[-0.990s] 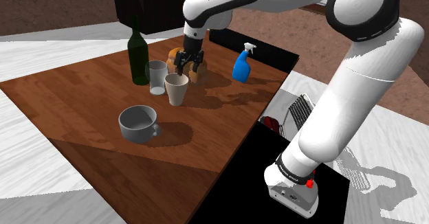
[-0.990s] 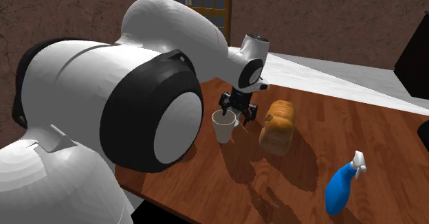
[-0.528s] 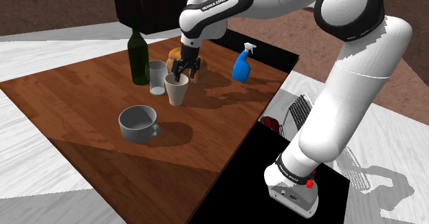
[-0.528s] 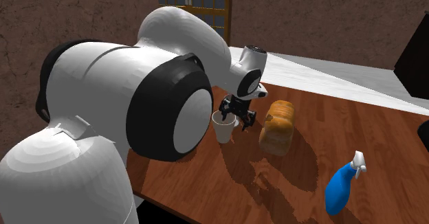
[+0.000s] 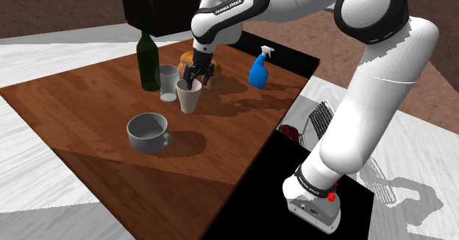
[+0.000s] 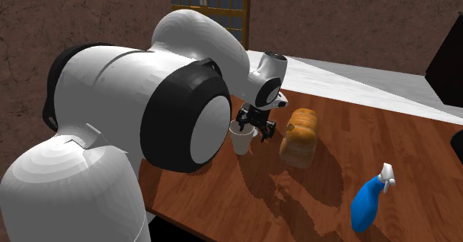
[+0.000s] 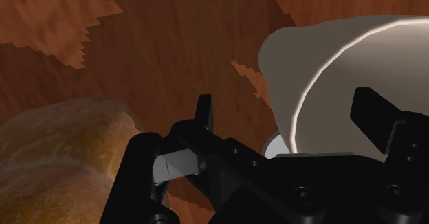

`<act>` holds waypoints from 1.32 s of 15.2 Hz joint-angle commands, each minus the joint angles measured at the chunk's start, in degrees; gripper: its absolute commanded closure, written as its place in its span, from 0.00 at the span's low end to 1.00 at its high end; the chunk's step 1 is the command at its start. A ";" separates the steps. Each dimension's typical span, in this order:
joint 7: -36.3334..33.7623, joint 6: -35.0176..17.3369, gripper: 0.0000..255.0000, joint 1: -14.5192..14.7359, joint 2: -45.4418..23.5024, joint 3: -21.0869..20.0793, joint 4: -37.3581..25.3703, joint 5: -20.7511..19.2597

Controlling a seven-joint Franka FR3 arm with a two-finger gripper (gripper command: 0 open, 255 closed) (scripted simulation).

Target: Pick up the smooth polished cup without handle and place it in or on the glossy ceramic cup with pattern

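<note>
Wooden bench [image 5: 88, 113] carries everything; white arm [image 5: 382, 76] reaches over it from the stand toward the shoulder view's upper left. Bread loaf [image 6: 300, 136] sits just behind the hand, with green bottle [image 5: 148, 58] and clear glass [image 5: 168, 80] on the cup's left in the shoulder view. Grey mug with handle [image 5: 148, 133], the target as I read it, stands apart from the group, nearer the bench's front edge, down-left of the cup in the shoulder view. Beige cup without handle [image 5: 189, 97] is upright on the bench, mouth up, long axis vertical, just beside the glass. Fingers [image 7: 204, 113] point down, spread apart, straddling the cup's rim: one inside the mouth, one outside on the loaf side, wall between them, not clamped yet. Likely next: close on the wall, lift straight up, carry to the mug
</note>
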State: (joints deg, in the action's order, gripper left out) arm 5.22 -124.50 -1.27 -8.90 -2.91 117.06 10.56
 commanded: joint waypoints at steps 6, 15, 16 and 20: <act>0.00 -0.01 1.00 0.00 0.01 0.00 0.01 0.00; -0.59 3.49 1.00 -0.05 1.75 0.07 -1.78 -0.30; -0.70 4.20 1.00 -0.06 2.06 0.09 -2.18 -0.35; -1.15 7.04 1.00 -0.11 3.22 0.14 -3.88 -0.56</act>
State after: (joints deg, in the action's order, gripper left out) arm 4.28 -118.19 -1.42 -5.94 -2.74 113.66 10.04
